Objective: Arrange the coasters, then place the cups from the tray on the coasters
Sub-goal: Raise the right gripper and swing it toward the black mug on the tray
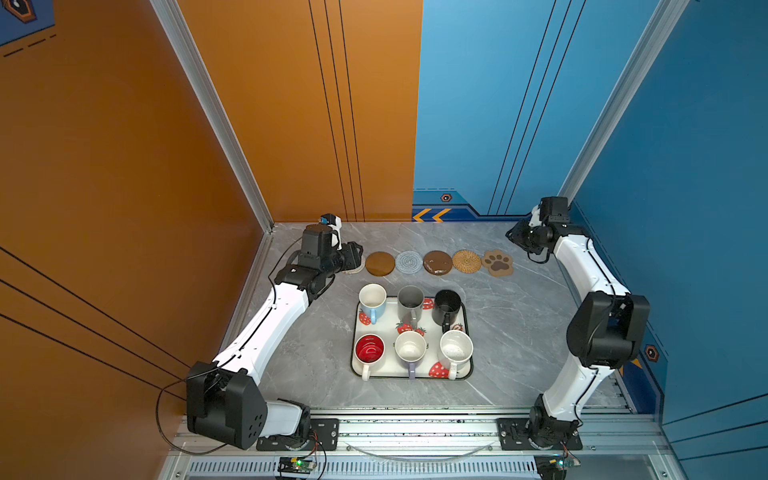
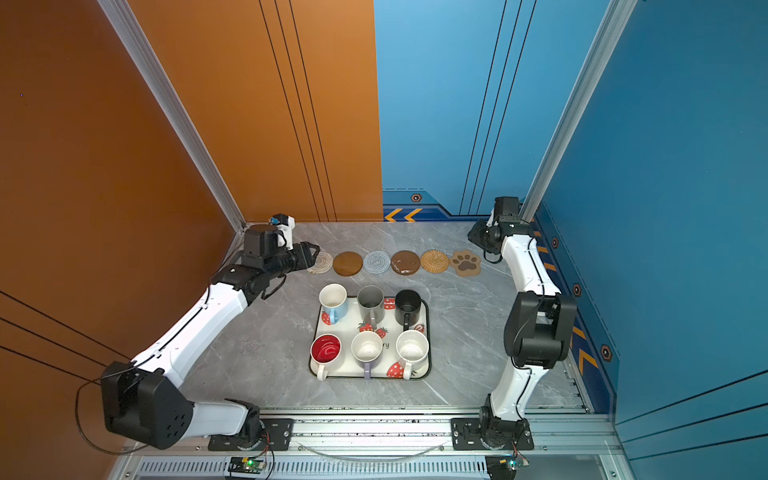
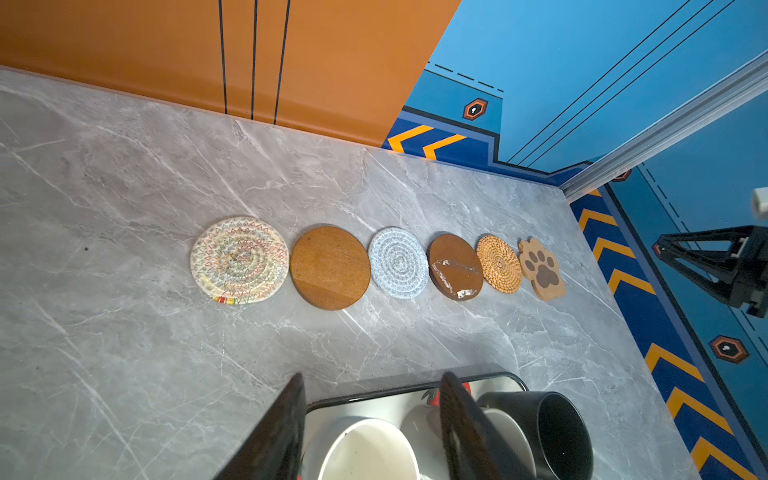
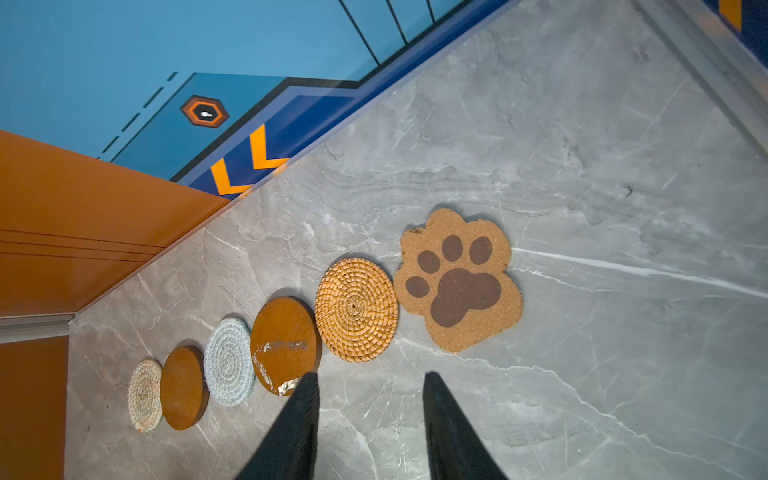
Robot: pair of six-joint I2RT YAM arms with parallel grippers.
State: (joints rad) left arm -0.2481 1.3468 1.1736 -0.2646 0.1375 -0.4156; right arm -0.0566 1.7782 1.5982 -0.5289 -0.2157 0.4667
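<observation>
Six coasters lie in a row at the back: beige woven (image 3: 240,259), brown disc (image 1: 380,263), grey woven (image 1: 410,262), second brown disc (image 1: 437,263), rattan (image 1: 466,261), paw (image 1: 498,262). The strawberry tray (image 1: 390,322) holds the cups: light blue (image 1: 372,301), grey (image 1: 410,302), black (image 1: 448,305), red-inside (image 1: 369,351), lavender (image 1: 410,348), speckled (image 1: 456,350). My left gripper (image 1: 358,252) hovers open and empty over the beige coaster, partly hiding it in both top views. At the back right, beyond the paw, my right gripper (image 1: 510,235) is open and empty.
Orange and blue walls close in the grey marble table (image 1: 519,332) at the back and sides. A metal rail (image 1: 415,428) with both arm bases runs along the front edge. Bare table lies between tray and coaster row.
</observation>
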